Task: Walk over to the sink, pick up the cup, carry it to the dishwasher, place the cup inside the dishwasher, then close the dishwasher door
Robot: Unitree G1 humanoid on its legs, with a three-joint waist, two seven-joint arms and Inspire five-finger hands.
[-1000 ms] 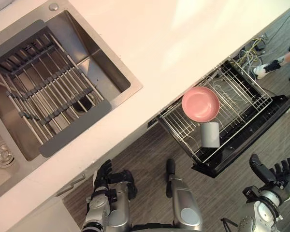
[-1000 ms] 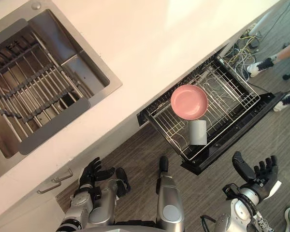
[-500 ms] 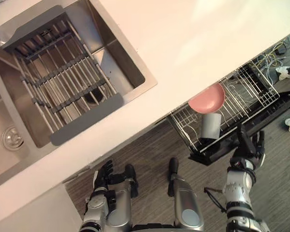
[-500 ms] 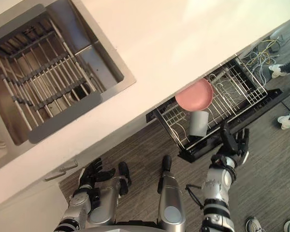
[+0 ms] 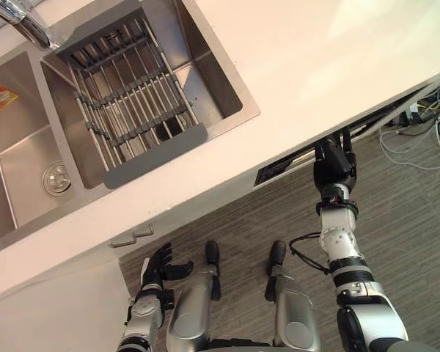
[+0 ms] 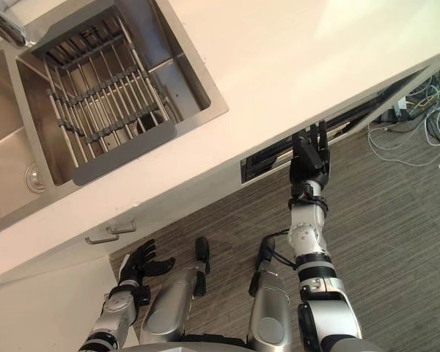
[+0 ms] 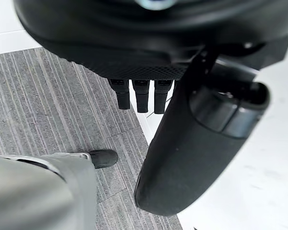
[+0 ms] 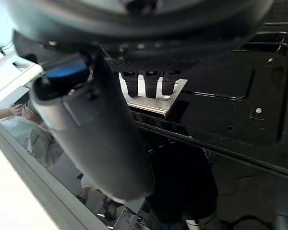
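The dishwasher door [image 6: 268, 161] has swung up since half a second ago. The rack with the pink bowl and the cup is now hidden behind it, and just a dark slit is left under the counter [image 5: 315, 59]. The right hand [image 5: 334, 158] pushes the door with its fingertips, fingers straight. The left hand [image 5: 158, 262] hangs low beside the cabinet [image 5: 51, 308], fingers loosely spread.

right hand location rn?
Right of centre in the eye views: right hand's fingertips against the nearly shut dishwasher door, just under the countertop.
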